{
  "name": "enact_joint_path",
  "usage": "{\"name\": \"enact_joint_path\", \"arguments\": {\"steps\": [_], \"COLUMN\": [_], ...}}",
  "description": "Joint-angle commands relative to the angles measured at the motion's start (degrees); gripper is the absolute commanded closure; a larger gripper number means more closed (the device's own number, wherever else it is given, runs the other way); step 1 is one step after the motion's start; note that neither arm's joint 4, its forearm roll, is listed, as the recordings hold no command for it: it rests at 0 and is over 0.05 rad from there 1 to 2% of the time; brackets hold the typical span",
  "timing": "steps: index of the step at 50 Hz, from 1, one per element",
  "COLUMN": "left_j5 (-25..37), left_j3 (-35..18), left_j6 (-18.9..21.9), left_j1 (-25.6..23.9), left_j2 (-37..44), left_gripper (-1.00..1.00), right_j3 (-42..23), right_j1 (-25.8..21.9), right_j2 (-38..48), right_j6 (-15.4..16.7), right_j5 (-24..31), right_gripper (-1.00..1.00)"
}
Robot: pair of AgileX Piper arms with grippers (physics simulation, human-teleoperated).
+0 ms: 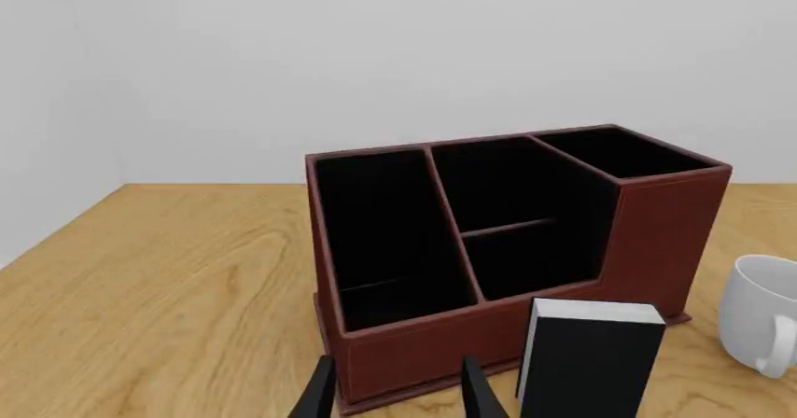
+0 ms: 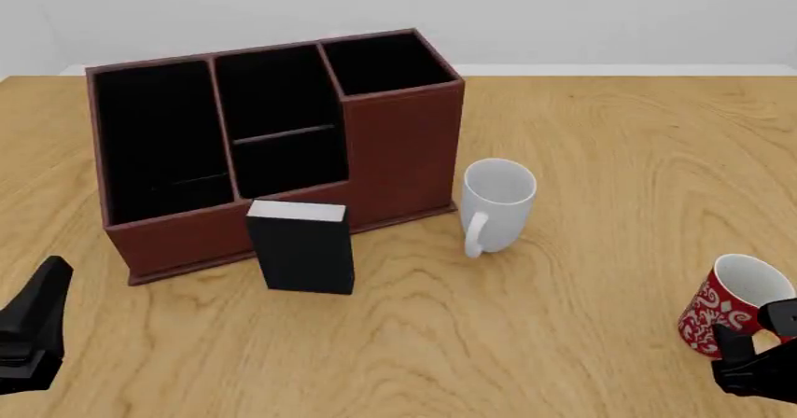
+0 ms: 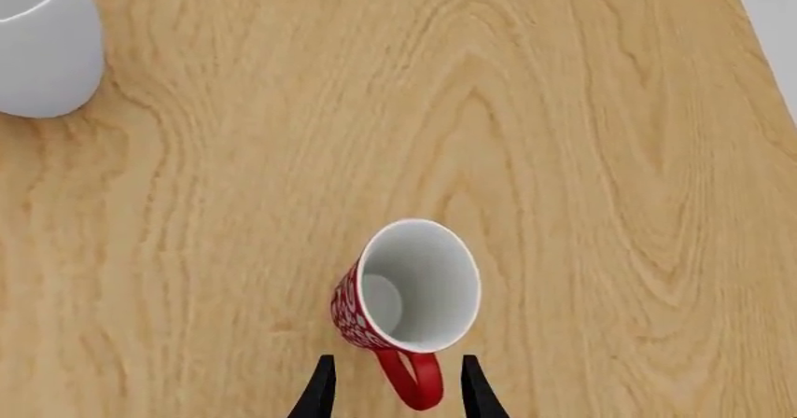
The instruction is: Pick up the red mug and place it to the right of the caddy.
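The red mug [image 2: 733, 308] with its white pattern stands upright on the table at the front right. In the right wrist view I look down into the red mug [image 3: 413, 285]. Its red handle [image 3: 413, 381] lies between the fingers of my right gripper [image 3: 396, 396], which is open and not touching it. In the front view the right gripper [image 2: 753, 355] sits just in front of the mug. The dark red-brown caddy [image 2: 398, 129] stands at the back left and also shows in the left wrist view [image 1: 648, 231]. My left gripper [image 1: 396, 397] is open and empty, at the front left [image 2: 32, 334].
A plain white mug [image 2: 498, 203] stands just right of the caddy, also in the left wrist view [image 1: 762, 311] and the right wrist view [image 3: 44, 45]. A black box with a white top [image 2: 299, 247] stands against the caddy's front, close ahead of the left gripper [image 1: 585, 357].
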State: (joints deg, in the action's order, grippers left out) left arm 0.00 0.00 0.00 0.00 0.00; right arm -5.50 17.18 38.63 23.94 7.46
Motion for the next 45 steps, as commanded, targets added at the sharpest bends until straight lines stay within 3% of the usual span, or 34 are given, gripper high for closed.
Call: {"name": "enact_joint_path", "arguments": {"steps": [1, 22, 32, 33, 45], "left_j5": [0.0, 0.0, 0.0, 0.0, 0.0], "left_j3": [0.0, 0.0, 0.0, 0.0, 0.0], "left_j6": [0.0, 0.0, 0.0, 0.0, 0.0], "left_j1": [0.0, 0.0, 0.0, 0.0, 0.0], "left_j2": [0.0, 0.0, 0.0, 0.0, 0.0], "left_gripper": [-1.00, -1.00, -1.00, -1.00, -1.00], "right_j3": [0.9, 1.9, 1.4, 1.4, 1.3], "right_j1": [0.3, 0.4, 0.4, 0.5, 0.7], "right_j2": [1.5, 4.3, 3.0, 2.9, 2.4], "right_j6": [0.1, -0.3, -0.3, -0.2, -0.3], "right_j5": [-1.7, -4.9, -3.6, -3.5, -3.1], "right_gripper": [-1.00, -1.00, -1.00, 1.00, 1.00]}}
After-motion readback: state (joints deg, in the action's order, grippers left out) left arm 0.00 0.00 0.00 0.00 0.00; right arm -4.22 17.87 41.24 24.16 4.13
